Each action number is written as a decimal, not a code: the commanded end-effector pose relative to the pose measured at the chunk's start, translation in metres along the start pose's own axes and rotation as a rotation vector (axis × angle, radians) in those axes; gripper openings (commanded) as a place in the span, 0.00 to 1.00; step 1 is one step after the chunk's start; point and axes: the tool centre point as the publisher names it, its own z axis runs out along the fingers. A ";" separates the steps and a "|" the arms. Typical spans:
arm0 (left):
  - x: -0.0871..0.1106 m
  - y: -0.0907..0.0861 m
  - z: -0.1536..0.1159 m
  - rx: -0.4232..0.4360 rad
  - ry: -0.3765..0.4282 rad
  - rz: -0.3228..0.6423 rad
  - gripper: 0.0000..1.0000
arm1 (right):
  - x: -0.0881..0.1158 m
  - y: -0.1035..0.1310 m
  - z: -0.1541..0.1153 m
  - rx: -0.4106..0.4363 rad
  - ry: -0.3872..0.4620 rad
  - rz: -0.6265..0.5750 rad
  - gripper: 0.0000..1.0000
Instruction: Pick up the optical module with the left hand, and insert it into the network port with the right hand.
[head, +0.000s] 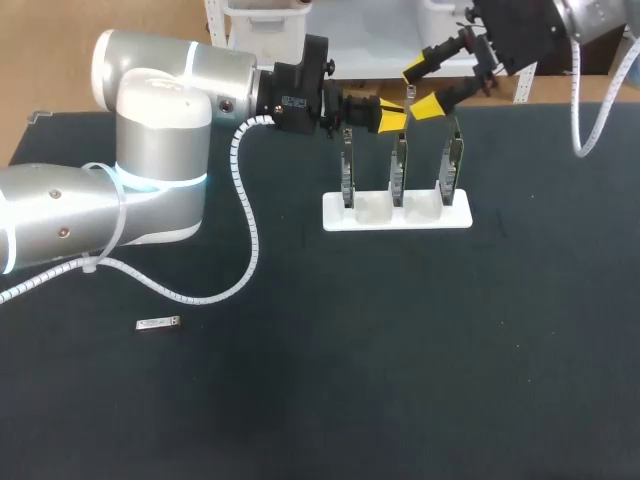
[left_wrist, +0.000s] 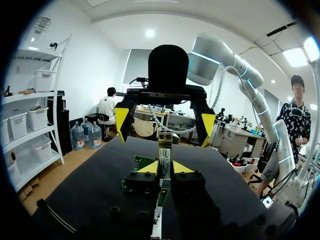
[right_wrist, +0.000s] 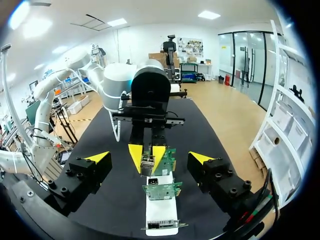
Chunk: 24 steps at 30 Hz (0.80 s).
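My left tool (left_wrist: 164, 169) is clamped on the optical module (left_wrist: 164, 152), which stands upright between its yellow tips, held in the air over the white stand (head: 400, 215). My right tool (head: 422, 90) faces it with fingers spread wide, 1 on each side of the module, neither touching. The stand holds 3 upright boards (head: 399, 165) on the dark counter (head: 400, 350). A small metal piece (head: 158, 323) lies well apart.
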 end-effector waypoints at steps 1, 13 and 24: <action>0.000 0.001 0.001 0.001 0.001 0.001 0.00 | -0.001 -0.003 0.001 -0.003 -0.005 0.000 1.00; 0.000 0.001 0.001 0.001 0.001 0.001 0.00 | -0.001 -0.004 0.005 -0.006 -0.007 0.005 1.00; 0.000 0.001 0.001 0.001 0.001 0.001 0.00 | 0.001 -0.002 0.006 0.007 -0.001 0.010 0.00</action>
